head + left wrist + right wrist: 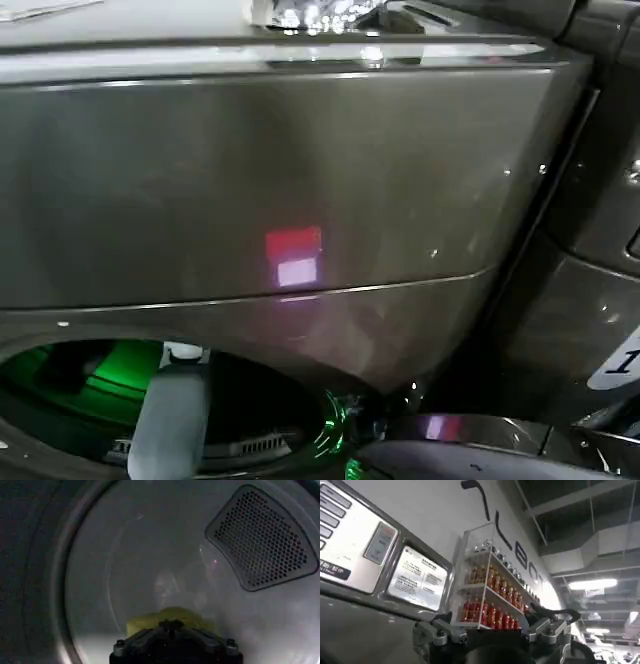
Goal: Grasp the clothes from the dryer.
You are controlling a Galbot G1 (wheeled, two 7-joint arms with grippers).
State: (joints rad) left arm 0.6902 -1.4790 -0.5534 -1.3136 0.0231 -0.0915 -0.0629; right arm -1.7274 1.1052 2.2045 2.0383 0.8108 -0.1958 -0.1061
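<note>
The dryer [300, 190] shows its dark grey-bronze front panel, with the round drum opening [90, 400] lit green at the lower left. My left arm [170, 420] reaches through that opening. Inside the drum, the yellow-green clothes [170, 616] lie low against the drum's back wall, right at my left gripper's tips. The left gripper [171, 626] has its fingers drawn together to a point, shut on the fabric's near edge. My right gripper [490, 625] is outside the dryer, pointing up past the neighbouring machine, open with nothing between its fingers.
The dryer's chrome-rimmed door [470, 440] hangs open at the lower right, near a white "1" label [620, 362]. A perforated vent [262, 537] sits in the drum's back wall. A silver control panel [375, 555] and a shelf of red bottles [490, 605] stand by the right gripper.
</note>
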